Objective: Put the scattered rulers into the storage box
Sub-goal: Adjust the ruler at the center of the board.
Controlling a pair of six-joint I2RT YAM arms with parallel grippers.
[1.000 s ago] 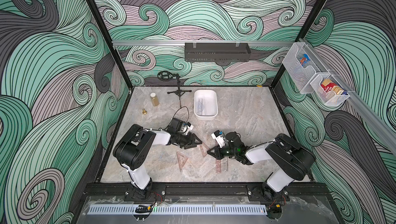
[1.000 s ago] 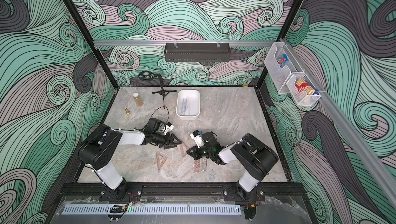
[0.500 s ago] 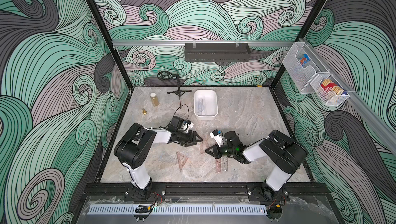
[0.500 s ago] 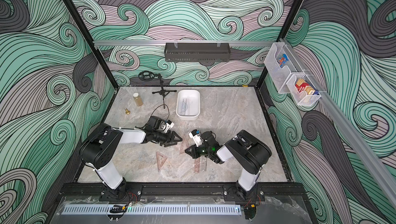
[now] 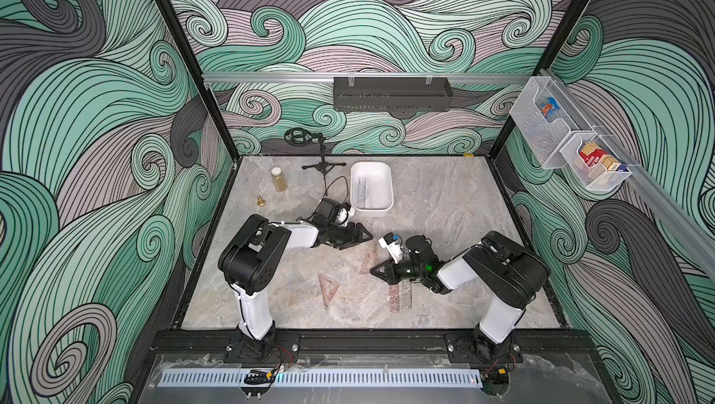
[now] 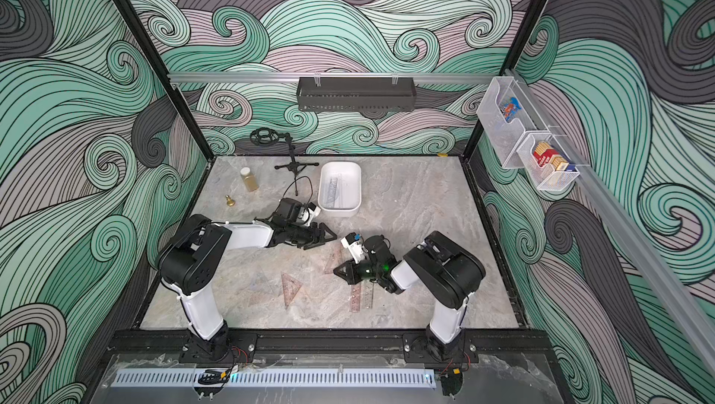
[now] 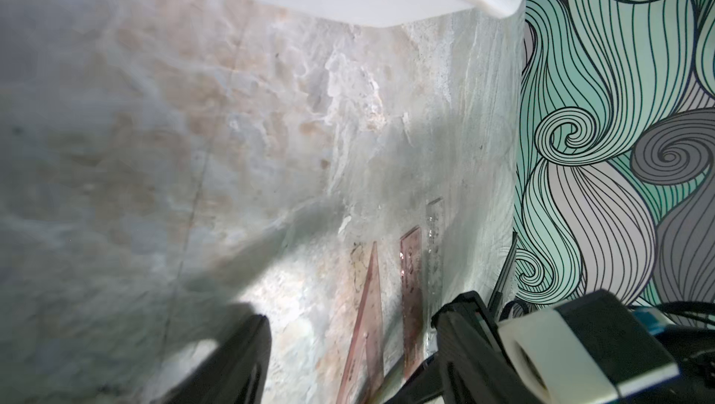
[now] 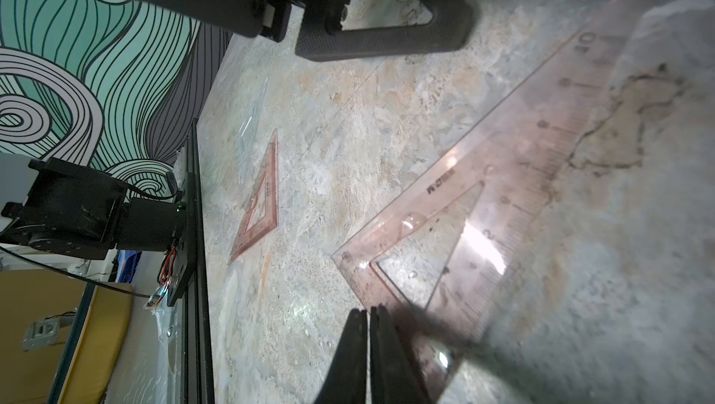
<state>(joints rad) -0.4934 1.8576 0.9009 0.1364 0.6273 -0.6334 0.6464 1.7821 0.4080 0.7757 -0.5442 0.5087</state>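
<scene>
The white storage box stands at mid-back with a clear ruler inside. On the table lie two pinkish set squares, a pinkish ruler and a clear ruler. My left gripper hangs open and empty just in front of the box. My right gripper is shut, empty, low on the table, its tips touching the corner of the larger set square. The smaller set square lies beyond it.
A small bottle, a brass piece and a black tripod stand with its cable sit at the back left. A faint clear set square lies near the front left. The two grippers are close together.
My left gripper has opened wider and drifted back toward the box. The right arm's elbow has swung left while its shut tips stayed by the set square.
</scene>
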